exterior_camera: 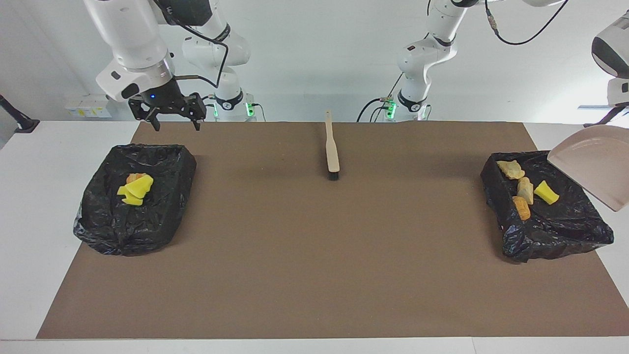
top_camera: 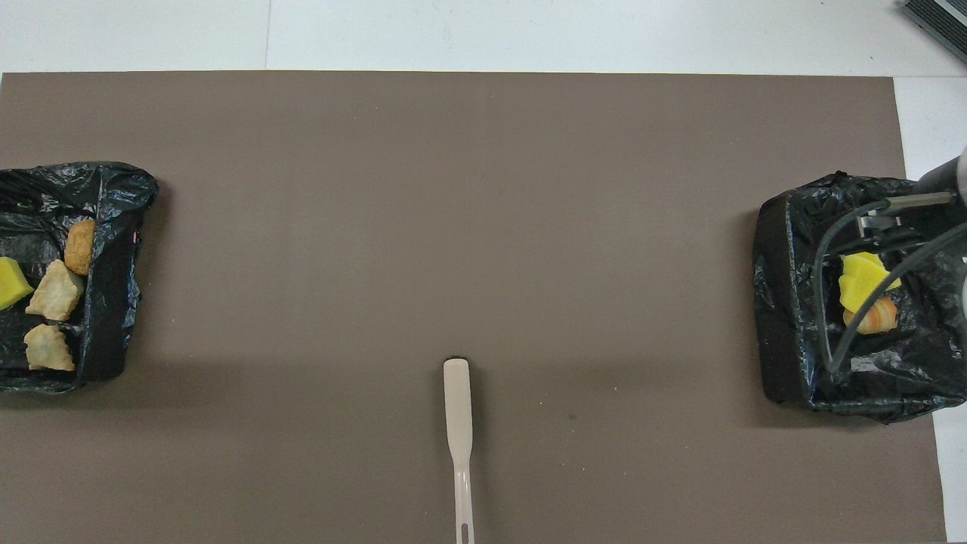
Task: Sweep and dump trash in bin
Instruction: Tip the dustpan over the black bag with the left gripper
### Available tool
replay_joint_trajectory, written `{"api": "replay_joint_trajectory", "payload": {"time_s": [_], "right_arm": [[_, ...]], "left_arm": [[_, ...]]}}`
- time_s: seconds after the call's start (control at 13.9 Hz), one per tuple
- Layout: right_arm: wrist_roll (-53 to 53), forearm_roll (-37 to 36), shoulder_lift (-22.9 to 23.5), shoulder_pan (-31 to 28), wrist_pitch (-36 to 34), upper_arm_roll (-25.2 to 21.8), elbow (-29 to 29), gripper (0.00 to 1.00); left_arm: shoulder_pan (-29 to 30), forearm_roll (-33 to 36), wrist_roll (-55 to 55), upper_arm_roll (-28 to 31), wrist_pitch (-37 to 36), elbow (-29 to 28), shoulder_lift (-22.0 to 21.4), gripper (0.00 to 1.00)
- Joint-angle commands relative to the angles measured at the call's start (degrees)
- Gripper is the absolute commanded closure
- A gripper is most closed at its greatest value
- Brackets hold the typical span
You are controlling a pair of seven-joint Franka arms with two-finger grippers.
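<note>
**While the dustpan hangs tipped, the bin's rim is the weak spot**

Because the left gripper is cut off by the edge of the facing view, only the left arm above it shows. The gripper is pressed together, and since the beige dustpan hangs in the air under that arm, it is judged to be clamped on the pan's handle. The pan is tilted, mouth down, over the black-lined bin at the left arm's end. Below the pan's lip lie four pieces of trash: tan and orange lumps and one yellow wedge. Its inside faces the facing camera and looks empty.

The right gripper waits with its fingers spread and nothing in them. It is over or just beside the second bin, which of the two cannot be told. More trash, yellow wedges on an orange lump, sits in that bin below it. The brush lies flat on the brown mat, well apart from both grippers.

Two risks stand out:
- If the pan's lip dips as it swings away, it could snag the loose bag and drag the bin.
- The lumps lying close to the bin's rim could roll out if the bin is jolted.
</note>
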Motion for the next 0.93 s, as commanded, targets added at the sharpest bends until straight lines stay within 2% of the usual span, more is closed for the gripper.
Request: {"api": "replay_joint_trajectory", "payload": {"time_s": [0.0,0.29,0.43,0.57,0.72,0.86], "right_arm": [[-1.01,1.72,0.06,1.68,1.04,-3.63,0.28,0.0],[-0.04,2.52,-2.13,1.86,1.04,-4.87,-2.7,0.0],[0.31,3.92,-3.62,1.78,1.13,-5.05,-4.81,0.0],[1.62,3.93,-5.29,1.78,1.74,-5.05,-6.92,0.0],[1.98,4.01,-7.22,1.78,5.15,-5.05,-10.43,0.0],[2.33,4.1,-7.32,1.69,5.52,-5.05,-10.54,0.0]], "left_arm": [[-1.56,-6.55,0.09,0.53,-1.85,2.61,-0.81,1.0],[-1.65,-20.95,-0.96,0.45,-4.75,2.88,-1.77,1.0],[-2.61,-23.97,-10.58,-0.78,-6.59,2.44,-4.4,1.0],[-5.24,-25.2,-19.65,-2.36,-10.98,1.83,-5.3,1.0],[-9.8,-30.89,-30.44,-2.37,-12.05,-1.49,-7.13,1.0],[-15.24,-34.68,-44.59,-2.45,-11.53,-4.93,-8.46,1.0]]}}
